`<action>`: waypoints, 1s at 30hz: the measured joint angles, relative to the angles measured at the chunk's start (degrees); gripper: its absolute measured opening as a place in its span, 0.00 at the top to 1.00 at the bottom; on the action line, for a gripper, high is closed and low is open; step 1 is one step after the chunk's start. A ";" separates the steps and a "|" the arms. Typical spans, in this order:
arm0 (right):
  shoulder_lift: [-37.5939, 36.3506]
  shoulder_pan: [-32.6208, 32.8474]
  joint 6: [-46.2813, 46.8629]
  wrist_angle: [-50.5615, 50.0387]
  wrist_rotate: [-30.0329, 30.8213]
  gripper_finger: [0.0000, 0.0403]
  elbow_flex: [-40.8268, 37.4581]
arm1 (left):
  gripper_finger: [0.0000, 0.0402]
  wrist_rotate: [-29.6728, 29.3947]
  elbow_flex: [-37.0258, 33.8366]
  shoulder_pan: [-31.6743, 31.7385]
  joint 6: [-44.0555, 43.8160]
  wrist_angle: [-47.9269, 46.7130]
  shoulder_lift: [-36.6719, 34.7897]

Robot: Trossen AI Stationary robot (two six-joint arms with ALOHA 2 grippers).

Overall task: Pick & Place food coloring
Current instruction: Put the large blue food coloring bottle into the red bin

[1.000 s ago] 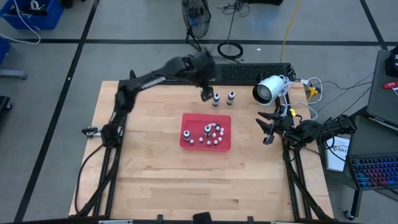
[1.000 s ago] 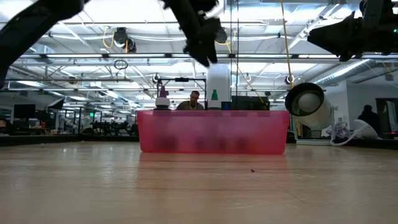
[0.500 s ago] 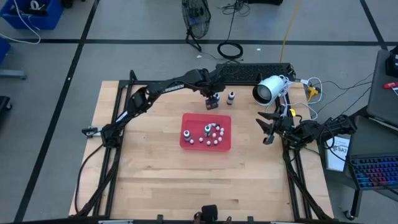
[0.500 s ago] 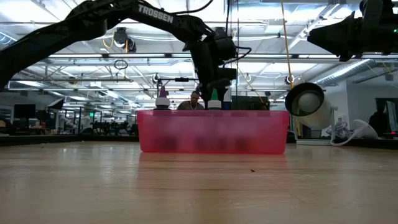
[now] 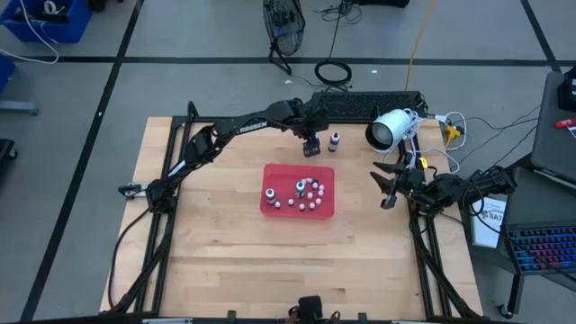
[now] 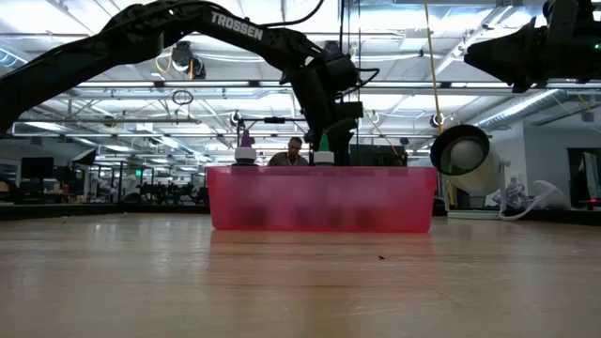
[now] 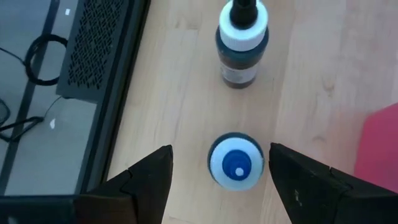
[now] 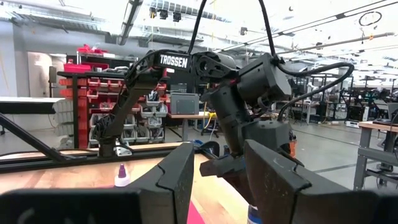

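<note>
A blue-topped food coloring bottle (image 7: 236, 163) stands upright on the wood near the table's far edge. My left gripper (image 7: 221, 152) (image 5: 311, 146) is open and slants down over it, one finger on each side, with a gap showing between each finger and the bottle. A dark-topped bottle (image 7: 242, 43) (image 5: 334, 140) stands just to its right. Two more bottles (image 5: 269, 193) (image 5: 300, 187) stand in the red tray (image 5: 270, 171) among small white balls. My right gripper (image 5: 389, 184) (image 8: 217, 155) waits open at the table's right edge.
A black perforated bar (image 7: 93, 43) (image 5: 360, 106) runs along the far edge just behind the bottles. A white round lamp-like device (image 5: 387, 129) stands at the far right. The tray's far wall (image 7: 379, 143) lies close to the blue-topped bottle. Bare wood (image 5: 288, 261) fills the near half.
My left gripper has come down from high above the table's far edge and moved slightly right, tipping further downward, until its open fingers stand around the blue-topped bottle. Over the last half second it has kept moving slowly. The bottles have not moved.
</note>
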 joint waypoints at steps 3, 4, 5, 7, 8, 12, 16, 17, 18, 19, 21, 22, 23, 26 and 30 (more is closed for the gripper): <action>0.00 0.00 0.00 0.01 -0.01 0.67 0.00 | 0.36 1.68 -1.06 0.02 0.00 0.96 0.00; 0.00 0.00 0.01 0.00 -0.01 0.67 0.00 | 0.36 2.04 -1.61 -0.02 -0.01 1.17 0.00; 0.00 -0.01 0.02 0.02 -0.01 0.67 -0.01 | 0.37 2.48 -2.15 -0.02 -0.02 1.18 0.00; 0.00 -0.01 0.00 0.02 -0.01 0.67 -0.02 | 0.38 2.69 -3.60 -0.03 0.07 2.08 0.00; 0.00 0.00 0.02 0.02 -0.01 0.67 -0.02 | 0.39 2.70 -4.40 -0.07 0.29 2.93 0.00; 0.00 0.00 0.02 0.02 0.01 0.67 -0.02 | 0.41 2.67 -6.35 -0.02 0.43 4.52 0.00; 0.00 0.00 0.00 0.02 -0.01 0.67 -0.01 | 0.43 2.67 -6.56 -0.02 0.42 5.42 0.00; 0.00 0.00 0.02 0.02 -0.01 0.67 -0.02 | 0.44 2.67 -6.58 -0.02 0.44 5.44 0.00; 0.00 0.00 0.02 0.02 -0.01 0.67 0.00 | 0.45 2.67 -6.58 0.00 0.42 5.44 0.00; 0.00 -0.01 0.01 0.02 -0.01 0.67 -0.02 | 0.46 2.67 -6.60 0.05 0.42 5.44 0.00; 0.00 -0.01 0.01 0.02 0.00 0.67 -0.01 | 0.49 2.67 -6.59 0.09 0.39 5.29 0.00; 0.00 -0.02 0.00 0.02 -0.01 0.67 0.00 | 0.51 2.61 -6.59 0.11 0.42 5.14 0.00; 0.00 -0.02 0.01 0.02 -0.01 0.67 0.00 | 0.54 2.45 -6.60 0.11 0.42 5.08 0.00; 0.00 -0.01 0.00 0.02 -0.01 0.67 0.00 | 0.65 0.55 -6.60 0.05 1.17 5.11 -0.10; 0.00 0.00 0.00 0.00 -0.01 0.67 0.00 | 0.65 -2.01 -6.67 -0.54 2.67 4.10 -1.85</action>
